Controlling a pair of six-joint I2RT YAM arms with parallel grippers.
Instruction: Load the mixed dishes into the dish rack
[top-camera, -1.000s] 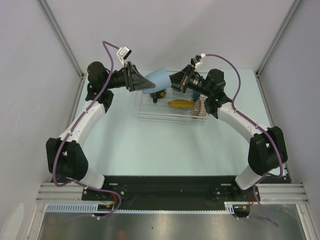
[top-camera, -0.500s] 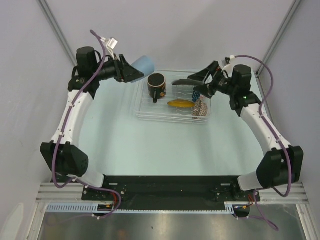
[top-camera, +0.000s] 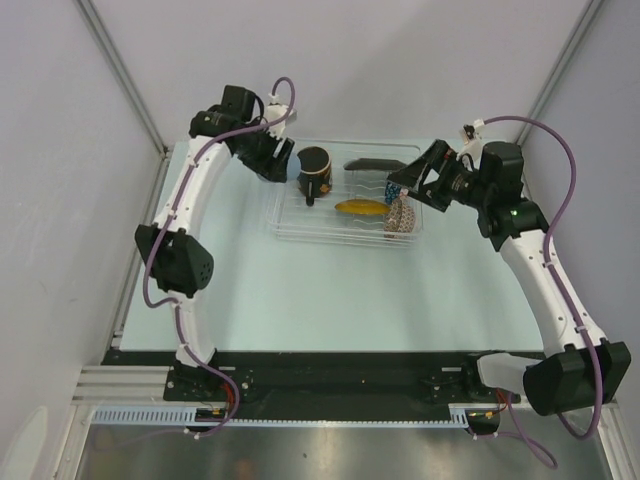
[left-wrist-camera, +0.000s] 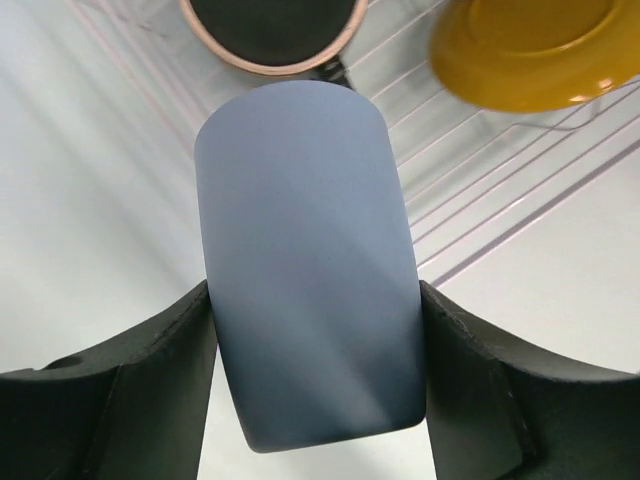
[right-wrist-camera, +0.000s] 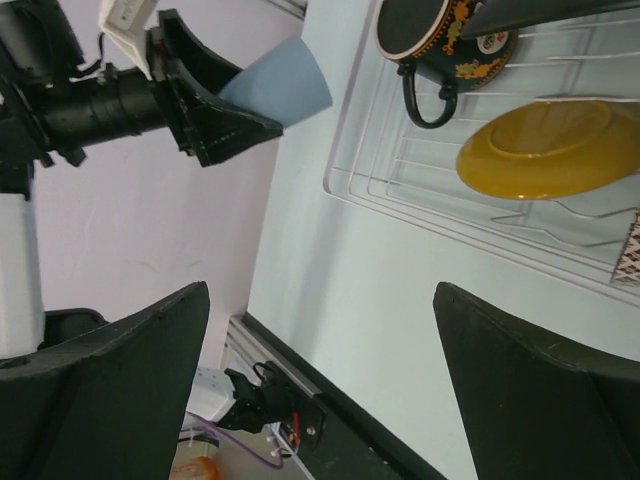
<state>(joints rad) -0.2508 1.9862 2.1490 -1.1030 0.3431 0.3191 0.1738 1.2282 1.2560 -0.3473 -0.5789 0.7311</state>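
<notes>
My left gripper (left-wrist-camera: 315, 335) is shut on the light blue cup (left-wrist-camera: 305, 260), gripping its sides. In the top view this gripper (top-camera: 277, 163) hangs at the left edge of the clear dish rack (top-camera: 340, 236) and partly hides the cup. The right wrist view shows the cup (right-wrist-camera: 280, 80) sticking out of the left fingers. The rack holds a dark orange-patterned cup (top-camera: 315, 173), a black plate (top-camera: 375, 164), the yellow plate (top-camera: 362, 207), a blue mosaic bowl (top-camera: 390, 188) and a patterned bowl (top-camera: 401, 216). My right gripper (top-camera: 412, 182) stands open and empty at the rack's right end.
The pale table (top-camera: 300, 290) spreads in front of the rack. Grey walls close in the left, back and right sides. A black rail (top-camera: 330, 365) with the arm bases runs along the near edge.
The right gripper has opened wide and pulled back to the right of the rack. The left arm swung out left with the blue cup, then returned to the rack's left edge.
</notes>
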